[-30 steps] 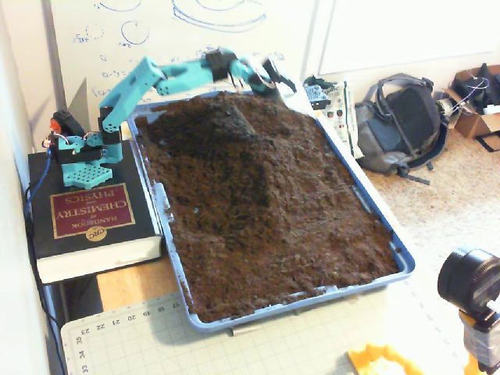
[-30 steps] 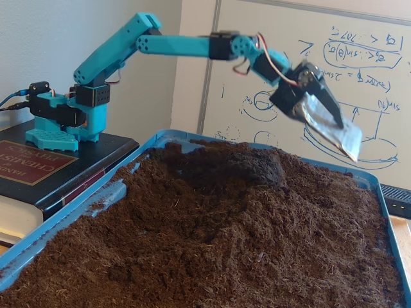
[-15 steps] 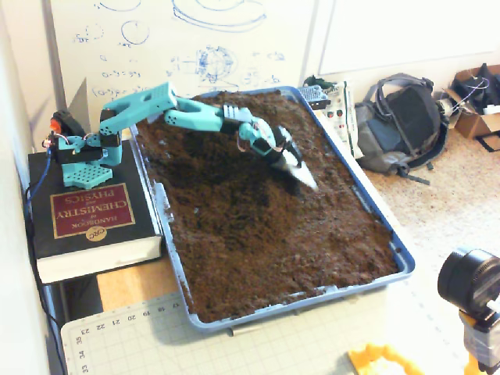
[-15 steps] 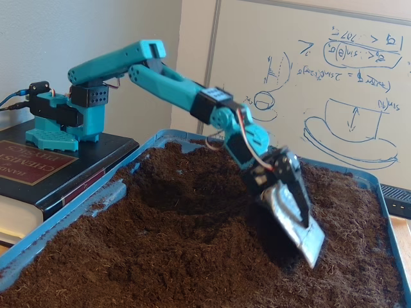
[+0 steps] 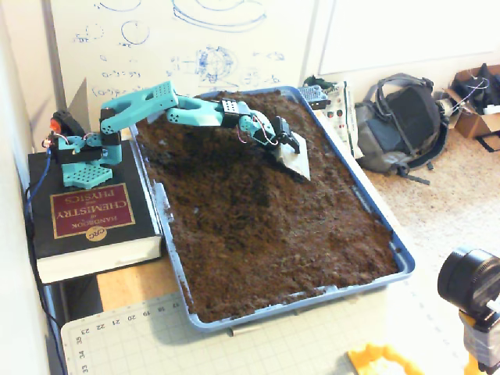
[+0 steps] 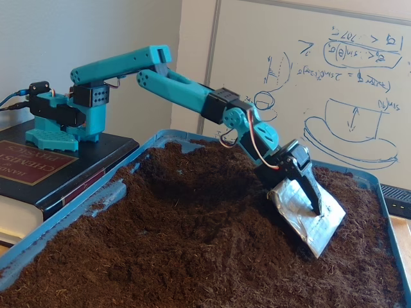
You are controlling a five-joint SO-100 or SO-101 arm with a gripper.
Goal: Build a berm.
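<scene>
End effector (image 6: 308, 202) has pulled back — clamped on foil scoop (image 6: 307, 213) — above soil-filled tray (image 5: 394, 251).

Whiteboard (image 6: 308, 70) with blue marker sketches leans against a plain white wall (image 6: 64, 32), also seen in the other fixed view (image 5: 180, 39). White panel door or cabinet front (image 5: 398, 31) to its right there. Floor is speckled beige carpet (image 5: 461, 195). Grey backpack (image 5: 398, 117) lies on it beside a cardboard box (image 5: 473, 98). Off-white cutting mat (image 5: 156, 340) covers the near tabletop, over a wood surface (image 5: 133, 283). Light is even and diffuse.
</scene>
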